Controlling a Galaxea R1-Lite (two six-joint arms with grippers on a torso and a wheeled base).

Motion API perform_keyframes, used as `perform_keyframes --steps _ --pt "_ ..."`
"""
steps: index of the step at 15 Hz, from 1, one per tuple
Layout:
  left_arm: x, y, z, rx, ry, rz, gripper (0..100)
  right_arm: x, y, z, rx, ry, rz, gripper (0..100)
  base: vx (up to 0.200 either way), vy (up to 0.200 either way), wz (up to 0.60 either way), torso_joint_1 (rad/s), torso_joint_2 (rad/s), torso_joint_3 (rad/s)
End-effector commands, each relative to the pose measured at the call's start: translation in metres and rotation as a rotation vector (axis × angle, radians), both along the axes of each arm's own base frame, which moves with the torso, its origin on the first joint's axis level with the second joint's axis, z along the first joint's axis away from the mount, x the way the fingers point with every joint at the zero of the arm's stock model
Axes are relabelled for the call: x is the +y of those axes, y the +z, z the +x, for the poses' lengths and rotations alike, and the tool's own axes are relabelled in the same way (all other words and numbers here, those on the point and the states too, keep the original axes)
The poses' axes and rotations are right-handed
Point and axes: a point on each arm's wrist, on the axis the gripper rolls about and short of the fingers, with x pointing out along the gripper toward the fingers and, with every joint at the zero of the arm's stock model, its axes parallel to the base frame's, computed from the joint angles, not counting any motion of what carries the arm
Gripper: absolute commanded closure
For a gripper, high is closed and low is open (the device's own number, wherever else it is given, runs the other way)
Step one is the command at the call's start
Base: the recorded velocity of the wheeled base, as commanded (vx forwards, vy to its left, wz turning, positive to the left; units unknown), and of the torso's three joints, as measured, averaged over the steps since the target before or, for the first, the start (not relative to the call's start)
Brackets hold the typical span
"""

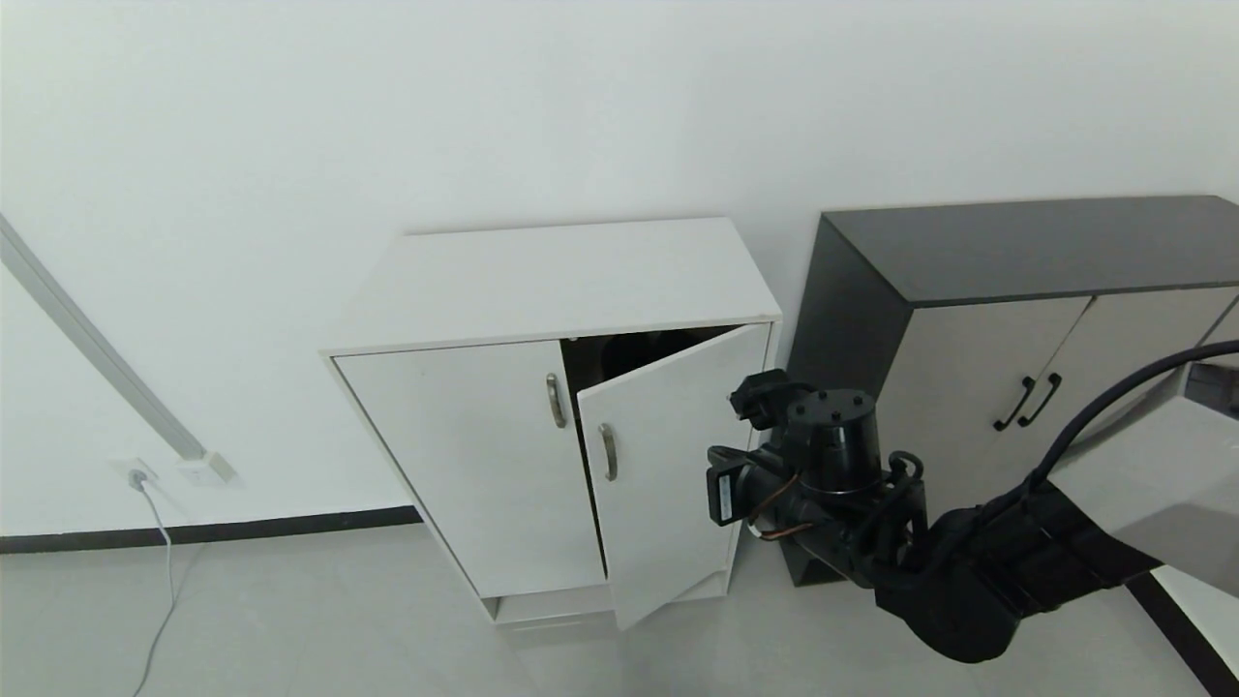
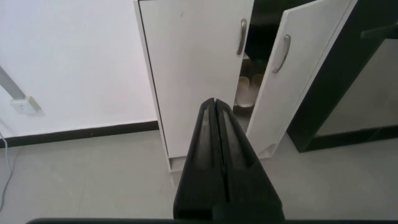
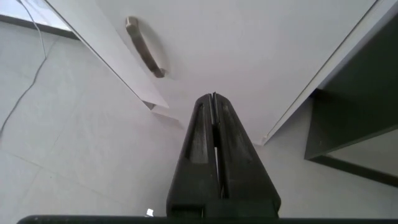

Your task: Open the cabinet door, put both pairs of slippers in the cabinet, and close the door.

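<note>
The white cabinet point(image 1: 542, 281) stands against the wall with its left door point(image 1: 465, 455) closed and its right door point(image 1: 668, 465) swung partly out. Through the gap, in the left wrist view, pale slipper-like shapes point(image 2: 247, 87) lie on a shelf inside. My right gripper point(image 1: 753, 395) is close to the outer face of the right door near its hinge side. Its fingers are shut and empty point(image 3: 214, 99), pointing at the door face beside the metal handle point(image 3: 144, 55). My left gripper point(image 2: 214, 106) is shut and empty, held back from the cabinet front above the floor.
A dark grey cabinet point(image 1: 1016, 252) with two doors stands right beside the white one. A wall socket with a hanging cable point(image 1: 145, 484) is at the far left. Pale floor point(image 1: 290, 620) lies open in front of the cabinet.
</note>
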Motion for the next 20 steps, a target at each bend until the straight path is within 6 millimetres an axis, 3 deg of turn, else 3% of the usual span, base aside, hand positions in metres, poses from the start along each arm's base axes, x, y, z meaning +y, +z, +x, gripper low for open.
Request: perform_keyframes --steps 1,6,11,20 --pt "0.0 0.0 0.0 0.001 -0.001 0.0 100 0.0 -0.002 0.0 0.005 0.003 -0.001 100 0.0 0.0 0.6 -0.002 0.0 -0.007" --pt "0.0 0.0 0.0 0.001 -0.001 0.0 100 -0.003 -0.005 0.001 -0.003 0.0 -0.017 100 0.0 0.0 0.0 0.0 0.0 0.0" --pt "0.0 0.0 0.0 0.001 -0.001 0.0 100 -0.021 -0.006 0.0 -0.017 -0.021 -0.115 100 0.0 0.0 0.0 0.0 0.0 0.0" --pt "0.0 0.0 0.0 0.001 -0.002 0.002 100 -0.022 -0.011 -0.002 -0.022 -0.024 -0.164 100 0.2 0.0 0.0 0.002 0.0 0.007"
